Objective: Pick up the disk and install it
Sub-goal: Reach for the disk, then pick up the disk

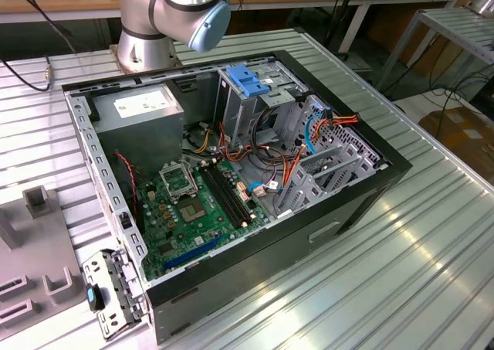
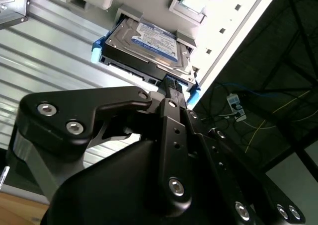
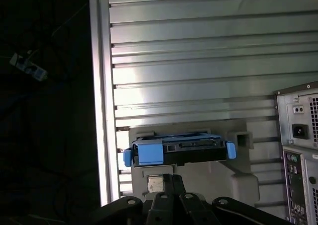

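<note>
The disk [image 2: 149, 43] is a flat silver-grey drive with a white and blue label and blue plastic rails. It lies in a light grey holder [image 3: 223, 178] on the ribbed metal table, close to the table's edge. In the first wrist view its connector end [image 3: 176, 153] faces me, with blue tabs at both corners. My black gripper [image 2: 171, 86] hovers just in front of that end, its tip at the disk's near edge; it also shows under the disk [image 3: 164, 185] in the first wrist view. The disk is not lifted.
An open computer case [image 1: 370, 203] lies on the table, with a green motherboard, loose cables, a grey power supply [image 1: 143, 114] and a metal drive cage with a light-blue latch [image 1: 251, 83]. The arm's base [image 1: 147, 33] stands behind it. The case's rear panel [image 3: 298, 145] is beside the holder.
</note>
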Controlling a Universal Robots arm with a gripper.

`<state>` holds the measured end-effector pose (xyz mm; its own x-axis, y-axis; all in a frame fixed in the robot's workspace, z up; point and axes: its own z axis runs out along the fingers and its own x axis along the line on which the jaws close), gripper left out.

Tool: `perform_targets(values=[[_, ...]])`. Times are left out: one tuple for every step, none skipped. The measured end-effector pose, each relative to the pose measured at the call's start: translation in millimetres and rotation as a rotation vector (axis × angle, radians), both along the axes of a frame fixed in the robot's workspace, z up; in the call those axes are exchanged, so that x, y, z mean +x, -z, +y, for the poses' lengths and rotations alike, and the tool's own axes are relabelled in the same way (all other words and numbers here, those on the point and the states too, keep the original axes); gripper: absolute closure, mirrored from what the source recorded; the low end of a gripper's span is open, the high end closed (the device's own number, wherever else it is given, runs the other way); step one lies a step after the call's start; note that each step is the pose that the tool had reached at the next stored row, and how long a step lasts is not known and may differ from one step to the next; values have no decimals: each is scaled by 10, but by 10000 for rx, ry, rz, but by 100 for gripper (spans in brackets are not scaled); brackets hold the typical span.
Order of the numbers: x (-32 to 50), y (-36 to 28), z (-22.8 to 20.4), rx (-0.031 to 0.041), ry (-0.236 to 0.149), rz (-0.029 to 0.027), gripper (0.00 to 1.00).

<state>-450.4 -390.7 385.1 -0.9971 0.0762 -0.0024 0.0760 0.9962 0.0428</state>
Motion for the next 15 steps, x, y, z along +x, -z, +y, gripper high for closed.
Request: perform_targets(values=[[-2, 1, 0, 0, -1, 6, 89], [-6, 1, 1, -1, 1, 10, 89], [-11, 2, 2, -1, 2, 13, 89], [-17, 3, 3, -1, 2, 14, 89], [-22, 4, 4, -1, 2, 17, 89], [-27, 6, 4, -1, 1, 20, 89], [-28, 6, 4, -1, 0, 22, 89], [-30, 6, 4, -2, 1, 23, 89], [-31, 6, 4, -1, 1, 23, 89], [-31, 6, 4, -1, 1, 23, 89], [-31, 6, 4, -1, 1, 23, 89], [-31, 6, 4, -1, 1, 23, 89], [-32, 6, 4, -1, 1, 23, 89], [-32, 6, 4, -1, 1, 23, 89], [-32, 6, 4, -1, 1, 23, 89]])
